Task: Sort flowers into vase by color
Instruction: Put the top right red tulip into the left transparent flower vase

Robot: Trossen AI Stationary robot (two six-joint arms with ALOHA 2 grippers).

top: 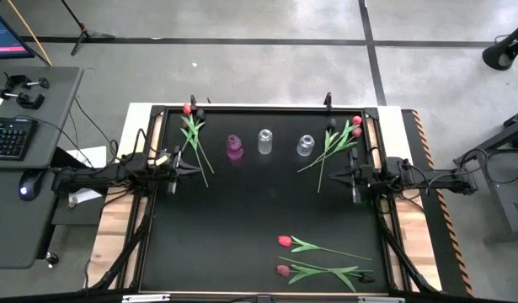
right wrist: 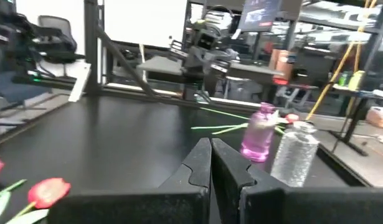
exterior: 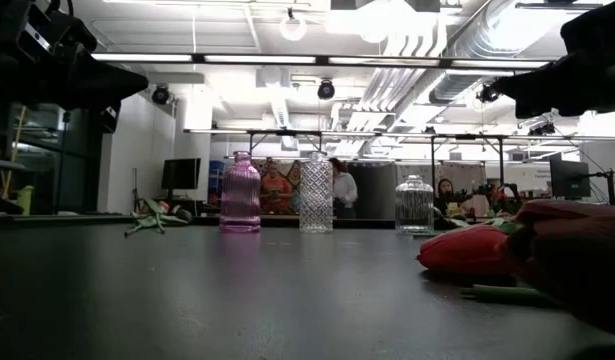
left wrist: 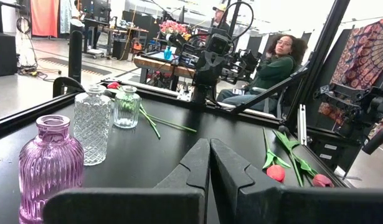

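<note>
High view, near edge: three tulips lie flat on the black table (top: 242,244), right of centre, red and pink with stems pointing right, black with its head at the right. The red tulip (top: 285,241) lies just behind the pink tulip (top: 282,270).
Mid table, left: left gripper (top: 196,169) at the table's left edge, fingers pressed together, holding nothing.
Mid table, right: right gripper (top: 333,176) at the right edge, fingers pressed together, holding nothing.
Vase row: three small ribbed glass vases stand upright behind the grippers, apart from one another. Order from left: purple vase (top: 234,147), clear vase (top: 264,141), second clear vase (top: 305,145).
Far left: bunch of tulips (top: 192,128) lying flat, heads toward the far edge.
Far right: second bunch of tulips (top: 339,141) lying flat, stems reaching toward the second clear vase.
Beyond table: seated person (left wrist: 275,59), left wrist view.
</note>
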